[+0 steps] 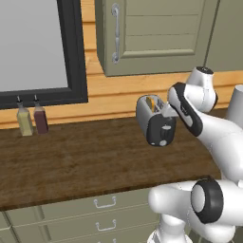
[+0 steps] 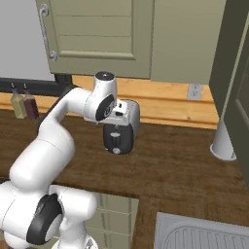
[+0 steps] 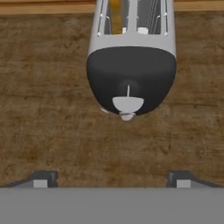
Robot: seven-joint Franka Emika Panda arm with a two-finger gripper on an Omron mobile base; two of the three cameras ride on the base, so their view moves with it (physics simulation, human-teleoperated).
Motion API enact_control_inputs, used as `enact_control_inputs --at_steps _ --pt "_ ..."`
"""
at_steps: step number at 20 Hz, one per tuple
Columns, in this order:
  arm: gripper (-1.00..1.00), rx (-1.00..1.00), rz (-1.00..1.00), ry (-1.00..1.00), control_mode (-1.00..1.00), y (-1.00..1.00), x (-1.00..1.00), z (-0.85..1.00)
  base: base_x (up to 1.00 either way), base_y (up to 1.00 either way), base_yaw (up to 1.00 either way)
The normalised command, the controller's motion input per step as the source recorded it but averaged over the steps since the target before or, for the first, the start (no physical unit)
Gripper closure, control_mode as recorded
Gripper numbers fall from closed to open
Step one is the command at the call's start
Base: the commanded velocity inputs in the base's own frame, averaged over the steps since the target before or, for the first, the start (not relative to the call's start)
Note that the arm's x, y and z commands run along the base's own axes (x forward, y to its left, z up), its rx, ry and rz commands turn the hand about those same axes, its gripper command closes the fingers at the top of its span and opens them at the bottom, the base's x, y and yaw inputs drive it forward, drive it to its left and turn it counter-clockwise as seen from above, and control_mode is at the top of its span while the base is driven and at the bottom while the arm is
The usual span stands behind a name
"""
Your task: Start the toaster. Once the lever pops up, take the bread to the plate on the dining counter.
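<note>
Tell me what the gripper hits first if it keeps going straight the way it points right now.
Most likely the wooden counter, just in front of the toaster. The open gripper looks straight down with its fingertips spread wide, and bare wood lies between them. The toaster's lever end sits slightly ahead of that line, though depth is uncertain.

1 toaster [image 1: 155,121], 1 bread slice [image 1: 152,102] in it, 2 bottles [image 1: 24,121] on counter.

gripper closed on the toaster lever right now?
No. In the hand view the gripper is open, its fingertips spread wide over bare counter, short of the toaster and its lever.
</note>
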Motion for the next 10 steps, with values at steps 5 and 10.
enact_control_inputs --at_steps 5,10 --pt "1.0 0.0 0.0 -0.06 -1.0 -0.2 0.4 -0.36 0.0 0.0 0.0" --pt "1.0 0.0 0.0 -0.1 -1.0 -0.06 0.66 -0.47 0.0 0.0 0.0"
